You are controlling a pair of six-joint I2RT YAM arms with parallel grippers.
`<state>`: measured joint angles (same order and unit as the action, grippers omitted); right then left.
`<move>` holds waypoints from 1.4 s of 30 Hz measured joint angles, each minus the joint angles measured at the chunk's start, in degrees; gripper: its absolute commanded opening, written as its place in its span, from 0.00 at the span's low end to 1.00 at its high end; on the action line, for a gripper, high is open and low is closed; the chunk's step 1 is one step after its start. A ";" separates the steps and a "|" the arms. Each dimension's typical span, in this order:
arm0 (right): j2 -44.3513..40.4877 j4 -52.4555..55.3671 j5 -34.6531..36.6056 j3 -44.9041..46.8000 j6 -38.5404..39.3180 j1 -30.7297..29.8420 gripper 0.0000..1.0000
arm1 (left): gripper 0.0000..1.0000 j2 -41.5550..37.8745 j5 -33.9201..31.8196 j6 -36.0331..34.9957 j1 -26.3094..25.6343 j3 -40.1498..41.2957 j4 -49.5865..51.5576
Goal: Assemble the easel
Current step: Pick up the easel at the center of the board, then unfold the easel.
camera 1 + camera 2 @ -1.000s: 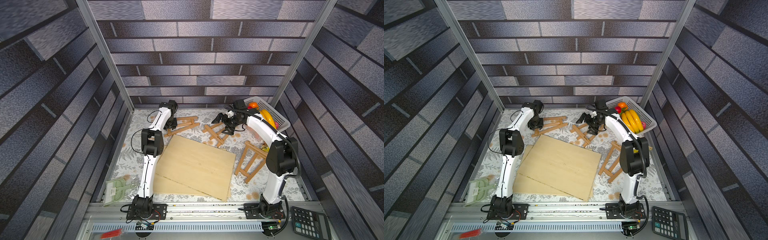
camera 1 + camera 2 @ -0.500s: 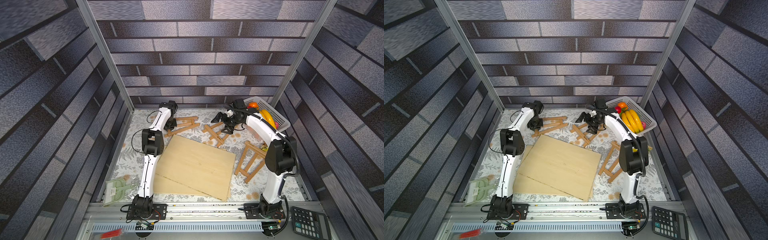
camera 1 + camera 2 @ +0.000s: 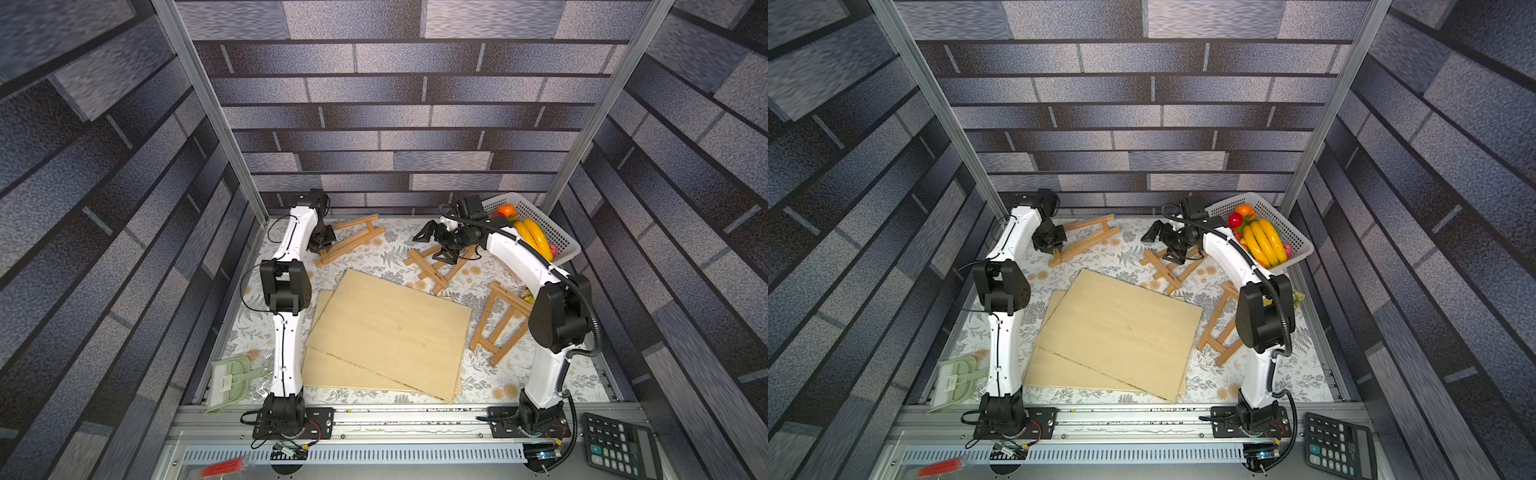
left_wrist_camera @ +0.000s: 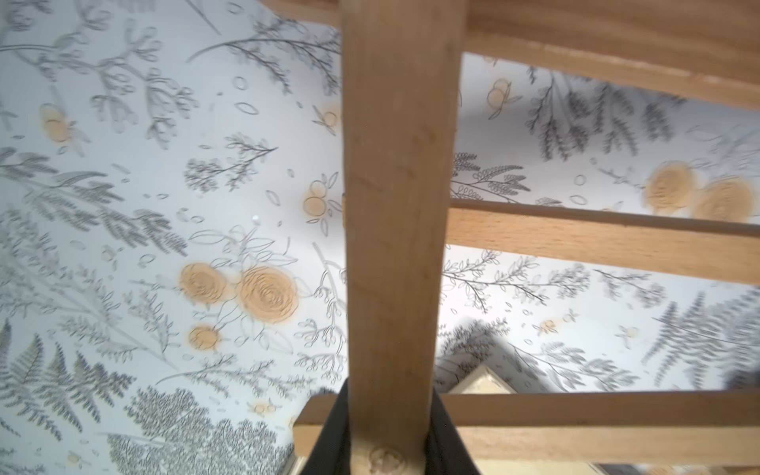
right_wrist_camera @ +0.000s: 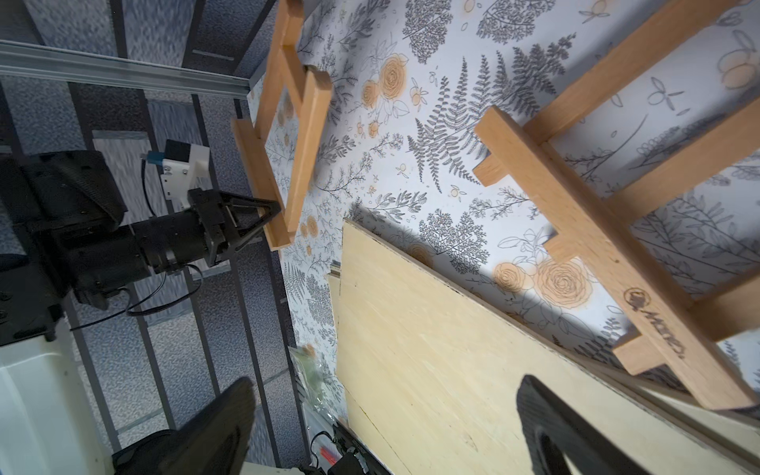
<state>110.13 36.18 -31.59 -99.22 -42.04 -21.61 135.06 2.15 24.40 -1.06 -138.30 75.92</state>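
1. In both top views the left end effector [image 3: 322, 246] sits at one end of the far easel frame [image 3: 353, 240]. That frame is partly lifted off the desk [image 3: 374, 259] by the back wall. The right end effector [image 3: 435, 245] hovers over the middle easel frame [image 3: 434, 270].
2. Left wrist view: the jaws are clamped on one wooden rail (black pads on both sides), which the top views cannot settle. I judge it should lift slowly and level, so the frame does not pivot in the pinch.
3. Right wrist view: the right end effector gapes wide and holds nothing, with the plywood boards [image 5: 452, 370] showing between its fingers. This view also shows the left grip at the frame's very end.
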 measured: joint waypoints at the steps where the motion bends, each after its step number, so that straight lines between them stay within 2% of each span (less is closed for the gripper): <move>1: 0.00 -0.74 0.02 0.02 -0.37 -0.42 1.00 | 0.01 -1.75 0.79 0.35 0.63 0.44 0.00; 8: 1.20 -7.08 1.07 -0.94 -1.55 -5.90 1.00 | 0.00 -14.05 7.56 3.21 5.18 4.39 0.00; 13: 4.22 -13.49 3.72 -2.03 -1.64 -11.19 1.00 | 0.00 -20.92 12.83 5.22 7.39 14.45 -1.38; 19: 5.64 -26.80 8.94 1.05 3.28 -16.15 1.00 | 0.00 -24.00 16.11 7.41 8.92 22.43 -2.05; 24: 10.86 -38.07 10.25 0.79 6.60 -17.66 1.00 | 0.00 -27.50 17.79 9.49 9.40 26.38 -3.69; 30: 21.77 -40.26 10.56 -7.54 8.07 -18.53 1.00 | 0.00 -33.68 20.57 11.91 9.40 31.65 -6.75; 36: 29.20 -41.99 8.37 -18.64 7.52 -19.89 1.00 | 0.00 -37.16 23.15 13.40 9.90 37.59 -8.24; 42: 32.50 -46.40 5.79 -25.31 4.70 -23.12 1.00 | 0.00 -37.62 25.46 15.61 10.56 40.61 -9.88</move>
<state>142.63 -10.22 -25.80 -124.53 -37.34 -44.73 97.45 27.62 40.01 9.50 -97.69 66.04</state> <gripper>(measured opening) 0.998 0.228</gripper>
